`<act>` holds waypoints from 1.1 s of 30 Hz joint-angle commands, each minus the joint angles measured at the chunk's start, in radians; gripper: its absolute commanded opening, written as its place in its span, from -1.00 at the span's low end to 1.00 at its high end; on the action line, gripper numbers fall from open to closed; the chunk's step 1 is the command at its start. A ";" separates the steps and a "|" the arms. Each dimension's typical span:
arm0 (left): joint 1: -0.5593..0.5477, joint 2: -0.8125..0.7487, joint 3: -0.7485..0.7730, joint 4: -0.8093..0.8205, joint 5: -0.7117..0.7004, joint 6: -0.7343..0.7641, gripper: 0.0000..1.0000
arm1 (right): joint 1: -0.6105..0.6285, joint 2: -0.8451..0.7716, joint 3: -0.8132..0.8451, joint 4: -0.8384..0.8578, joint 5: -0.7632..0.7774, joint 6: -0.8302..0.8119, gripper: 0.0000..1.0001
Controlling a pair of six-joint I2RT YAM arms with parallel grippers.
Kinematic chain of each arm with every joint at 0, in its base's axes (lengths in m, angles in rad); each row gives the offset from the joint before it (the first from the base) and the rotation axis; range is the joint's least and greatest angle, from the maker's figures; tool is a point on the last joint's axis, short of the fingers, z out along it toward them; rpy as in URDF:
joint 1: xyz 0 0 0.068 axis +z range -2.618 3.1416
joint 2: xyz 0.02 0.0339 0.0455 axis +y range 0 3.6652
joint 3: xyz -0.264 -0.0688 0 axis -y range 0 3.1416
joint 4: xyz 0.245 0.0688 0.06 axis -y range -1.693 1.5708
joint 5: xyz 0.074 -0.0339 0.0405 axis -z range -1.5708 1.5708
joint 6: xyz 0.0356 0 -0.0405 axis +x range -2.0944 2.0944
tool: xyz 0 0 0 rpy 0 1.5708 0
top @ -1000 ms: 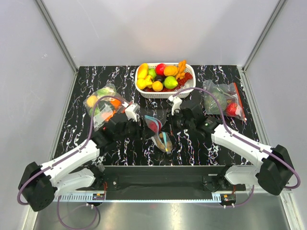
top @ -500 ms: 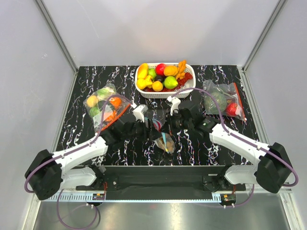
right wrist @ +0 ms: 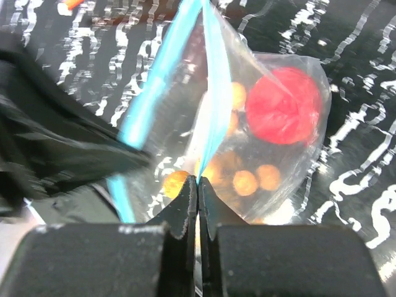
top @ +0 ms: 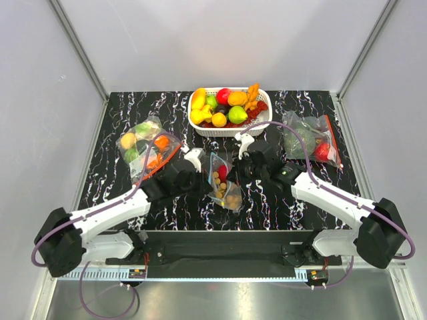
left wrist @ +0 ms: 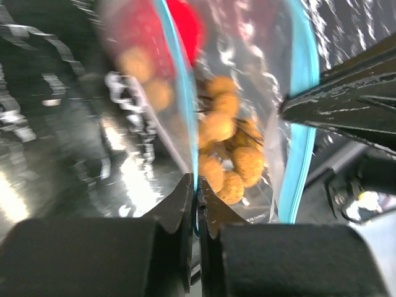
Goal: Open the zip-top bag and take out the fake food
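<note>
Two thin pinches are all that hold the bag (top: 225, 181), at the middle of the desk (top: 107, 180) between the arms. The left hand (left wrist: 196, 184) is clamped on one blue lip and the right hand (right wrist: 197, 184) on the other. Pulled unevenly, a slick lip may slip free, or the red fruit (right wrist: 283, 105) and tan balls (left wrist: 230, 154) could spill and roll. Both arms reach inward and low, wrists facing each other.
</note>
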 commanded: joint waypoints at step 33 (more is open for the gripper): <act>-0.048 0.027 0.142 -0.084 -0.152 0.095 -1.00 | 0.016 -0.160 0.106 -0.209 0.119 -0.017 0.02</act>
